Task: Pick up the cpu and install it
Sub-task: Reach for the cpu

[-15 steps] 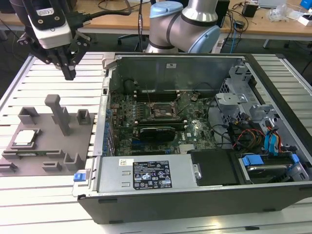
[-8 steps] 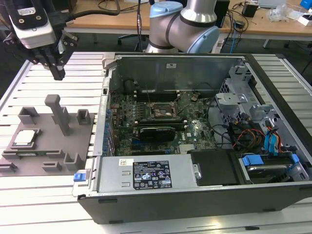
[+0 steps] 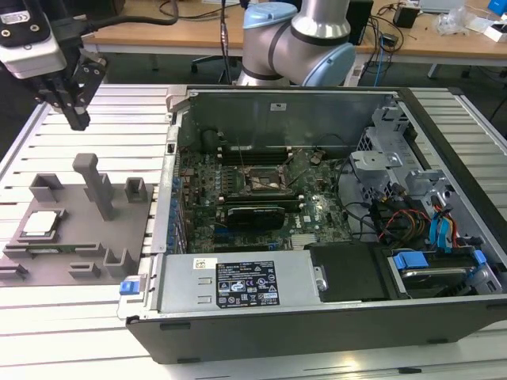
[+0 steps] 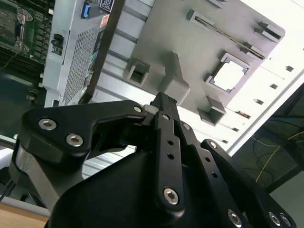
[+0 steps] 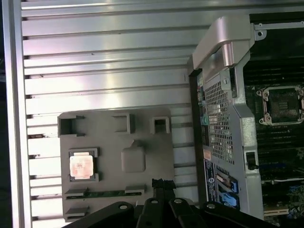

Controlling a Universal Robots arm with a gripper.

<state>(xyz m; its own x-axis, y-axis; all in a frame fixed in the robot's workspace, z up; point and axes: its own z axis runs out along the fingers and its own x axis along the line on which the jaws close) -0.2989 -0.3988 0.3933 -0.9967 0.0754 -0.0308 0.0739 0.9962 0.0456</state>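
Pincer [image 3: 79, 119]: fingers are drawn together on nothing; it is held in the air over the table, touching nothing. Its closed black tips are seen in both wrist views [image 4: 163, 100] [image 5: 163, 183].
Cpu [image 3: 41, 224]: it is seated flat in a square pocket of the tray, well below the pincer and towards the exterior view's left of it, apart from the fingers. Its pale top is seen in both wrist views [image 4: 231, 76] [image 5: 81, 166].
Tray [image 3: 79, 237]: grey, laid on the table under and in front of the pincer.
Post [image 3: 97, 186]: upright on the tray, the tray part nearest under the fingertips, not touched.
Case [image 3: 317, 317]: open, set well apart from the pincer, towards the exterior view's right.
Socket [image 3: 265, 180]: found inside the case on the green board, far from the pincer.
Table [image 3: 71, 332]: slatted metal, by which tray and case are borne.
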